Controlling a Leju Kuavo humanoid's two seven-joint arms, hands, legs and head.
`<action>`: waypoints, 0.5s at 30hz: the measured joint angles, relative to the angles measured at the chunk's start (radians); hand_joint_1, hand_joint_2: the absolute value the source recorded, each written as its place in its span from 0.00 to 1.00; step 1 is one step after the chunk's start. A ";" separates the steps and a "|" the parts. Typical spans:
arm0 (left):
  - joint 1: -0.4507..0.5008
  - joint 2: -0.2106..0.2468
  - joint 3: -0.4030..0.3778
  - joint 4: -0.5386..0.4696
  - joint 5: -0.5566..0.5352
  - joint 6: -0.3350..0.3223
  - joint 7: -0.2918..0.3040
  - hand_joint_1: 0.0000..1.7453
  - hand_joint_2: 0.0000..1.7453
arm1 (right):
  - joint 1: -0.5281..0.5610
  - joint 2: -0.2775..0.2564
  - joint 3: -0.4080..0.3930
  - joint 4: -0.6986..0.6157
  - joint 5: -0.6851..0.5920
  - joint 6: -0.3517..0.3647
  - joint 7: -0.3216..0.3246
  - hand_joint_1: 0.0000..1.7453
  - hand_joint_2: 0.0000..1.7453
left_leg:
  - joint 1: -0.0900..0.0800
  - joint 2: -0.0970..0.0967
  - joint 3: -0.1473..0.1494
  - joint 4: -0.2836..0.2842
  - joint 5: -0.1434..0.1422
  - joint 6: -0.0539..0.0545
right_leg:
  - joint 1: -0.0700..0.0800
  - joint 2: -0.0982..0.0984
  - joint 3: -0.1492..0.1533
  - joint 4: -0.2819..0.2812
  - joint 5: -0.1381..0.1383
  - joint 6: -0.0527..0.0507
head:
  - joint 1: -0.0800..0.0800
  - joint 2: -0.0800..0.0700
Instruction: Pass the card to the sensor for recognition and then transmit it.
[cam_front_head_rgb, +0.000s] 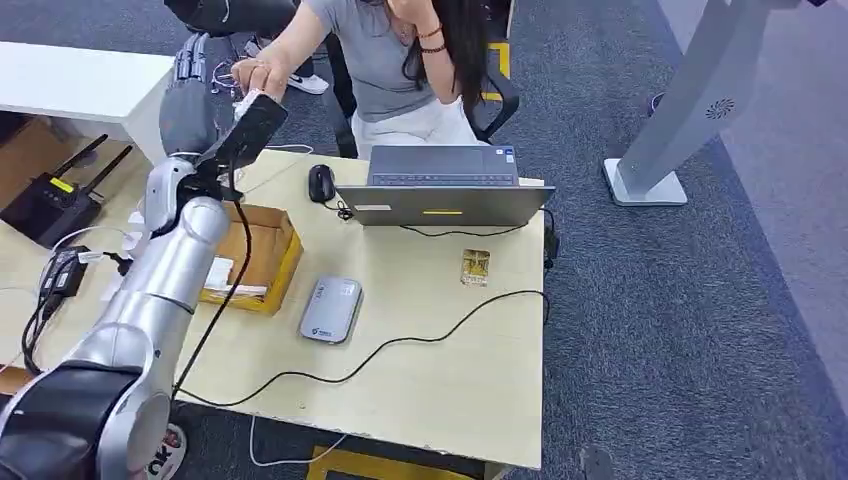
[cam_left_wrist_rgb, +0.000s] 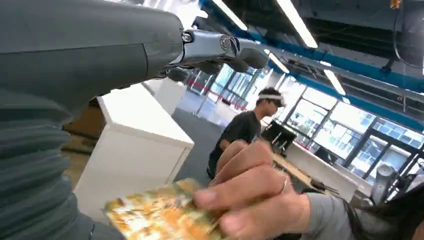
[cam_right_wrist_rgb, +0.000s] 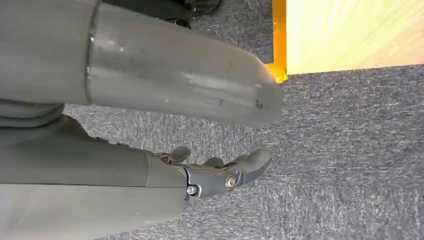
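While the person's hand (cam_left_wrist_rgb: 255, 195) pinches the card (cam_left_wrist_rgb: 160, 215), left hand (cam_left_wrist_rgb: 220, 50) looks released; right hand (cam_right_wrist_rgb: 220, 175) hangs empty.

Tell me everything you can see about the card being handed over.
The card is a thin, flat piece printed in blurred yellow, orange and green. In the left wrist view a person's hand pinches one end of it, close beside the robot's left hand. Whether that hand touches it is unclear. Its print is too blurred to read.

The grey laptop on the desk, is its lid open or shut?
Open. The grey laptop on the pale wooden desk has its keyboard showing, and its lid leans far back toward the camera.
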 joint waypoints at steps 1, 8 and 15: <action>-0.018 0.005 -0.012 0.015 -0.025 0.006 0.009 0.00 1.00 | -0.002 0.000 0.002 0.000 0.003 0.002 0.004 0.00 0.00 | 0.000 0.000 0.000 0.000 0.000 0.000 | 0.000 0.000 0.000 0.000 0.000 0.000 | 0.000 0.000; -0.103 0.026 -0.083 0.104 -0.179 0.057 0.061 0.00 1.00 | -0.010 0.003 0.013 0.001 0.024 0.007 0.015 0.00 0.00 | 0.000 0.000 0.000 0.000 0.000 0.000 | 0.000 0.000 0.000 0.000 0.000 0.000 | 0.001 0.000; -0.103 0.026 -0.083 0.104 -0.179 0.057 0.061 1.00 1.00 | -0.010 0.003 0.013 0.001 0.024 0.007 0.015 0.00 0.00 | 0.000 0.000 0.000 0.000 0.000 0.000 | 0.000 0.000 0.000 0.000 0.000 0.000 | 0.001 0.000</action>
